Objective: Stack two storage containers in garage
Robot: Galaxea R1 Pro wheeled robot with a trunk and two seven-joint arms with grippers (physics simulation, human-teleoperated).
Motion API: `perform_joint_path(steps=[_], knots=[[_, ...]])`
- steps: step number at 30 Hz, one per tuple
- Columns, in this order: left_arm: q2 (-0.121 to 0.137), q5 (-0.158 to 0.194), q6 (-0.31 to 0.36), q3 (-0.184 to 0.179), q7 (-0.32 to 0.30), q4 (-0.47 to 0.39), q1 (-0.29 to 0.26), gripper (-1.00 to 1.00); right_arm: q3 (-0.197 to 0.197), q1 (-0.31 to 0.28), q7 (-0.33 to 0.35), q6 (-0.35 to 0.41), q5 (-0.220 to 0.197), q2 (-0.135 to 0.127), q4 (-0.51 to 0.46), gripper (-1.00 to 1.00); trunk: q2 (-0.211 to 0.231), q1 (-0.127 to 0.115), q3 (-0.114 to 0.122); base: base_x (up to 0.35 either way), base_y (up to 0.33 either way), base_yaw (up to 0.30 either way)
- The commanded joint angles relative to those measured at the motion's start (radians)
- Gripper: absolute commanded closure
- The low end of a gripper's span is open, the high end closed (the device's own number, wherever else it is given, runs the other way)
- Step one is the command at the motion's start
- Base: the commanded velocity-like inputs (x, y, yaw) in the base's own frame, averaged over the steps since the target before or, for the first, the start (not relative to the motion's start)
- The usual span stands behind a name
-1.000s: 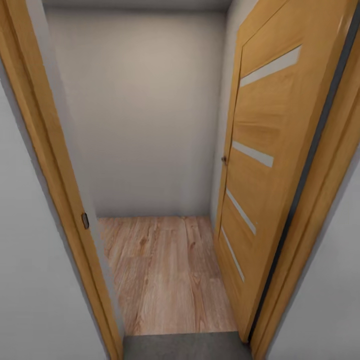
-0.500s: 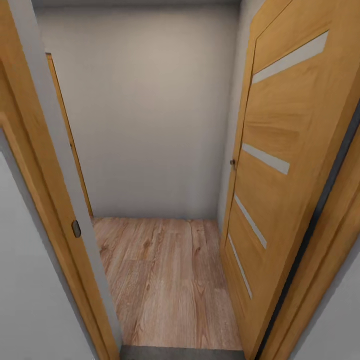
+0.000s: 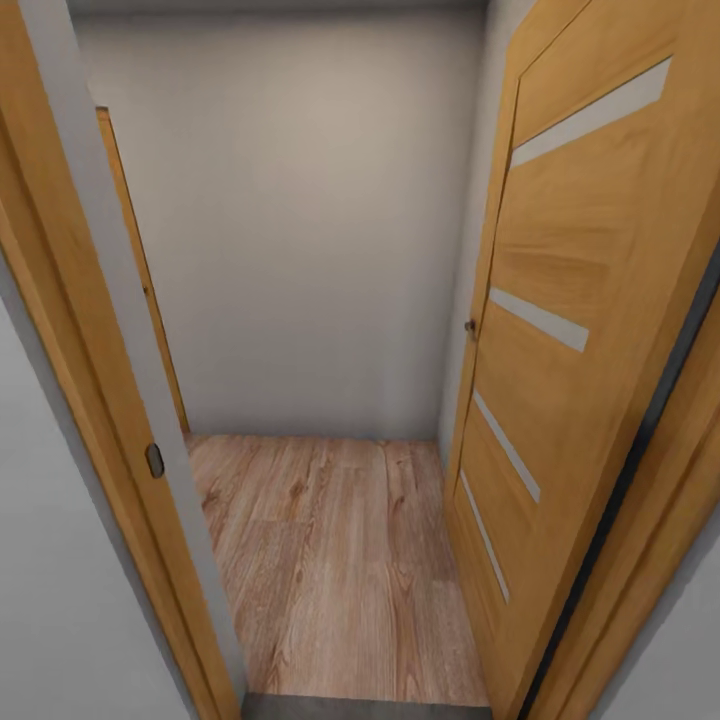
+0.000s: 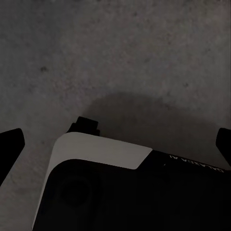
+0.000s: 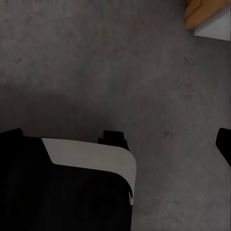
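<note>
The two storage containers are out of view. I face a doorway from the garage side. A thin strip of the dark grey concrete floor (image 3: pixel 370 708) lies at the threshold, with light wood planks (image 3: pixel 340 560) beyond it. My left gripper (image 4: pixel 115 144) hangs open over the concrete floor (image 4: pixel 120 57), one black fingertip (image 4: pixel 9 149) at each side and nothing between them. My right gripper (image 5: pixel 118 139) is open too, over the same concrete (image 5: pixel 96 62), and holds nothing.
A wooden door (image 3: pixel 580 300) stands open on the right and the wooden frame (image 3: pixel 90 350) is close on the left. A pale grey wall (image 3: pixel 300 230) closes the short passage ahead. My white-and-black base (image 4: pixel 120 192) shows below both grippers. A frame corner (image 5: pixel 207 14) is nearby.
The camera has moved forward into the doorway. The concrete strip at the bottom has shrunk, and a second wooden frame edge has come into sight behind the left jamb.
</note>
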Motion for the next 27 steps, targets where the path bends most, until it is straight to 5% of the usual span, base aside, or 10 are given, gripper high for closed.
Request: perform_joint_path(steps=[1, 27], knots=[[0.001, 0.008, -0.003, -0.008, 0.002, 0.001, -0.001, -1.0, 0.009, -0.001, -0.001, -0.006, -0.01, 0.0, 0.003, -1.0, -0.001, 0.0, -0.001, 0.22, 0.0, 0.0], [0.002, 0.009, 0.008, -0.008, 0.002, 0.001, -0.001, -1.0, 0.009, -0.001, -0.001, -0.007, -0.011, 0.0, 0.003, -1.0, -0.001, 0.0, -0.001, 0.313, -0.05, 0.0]])
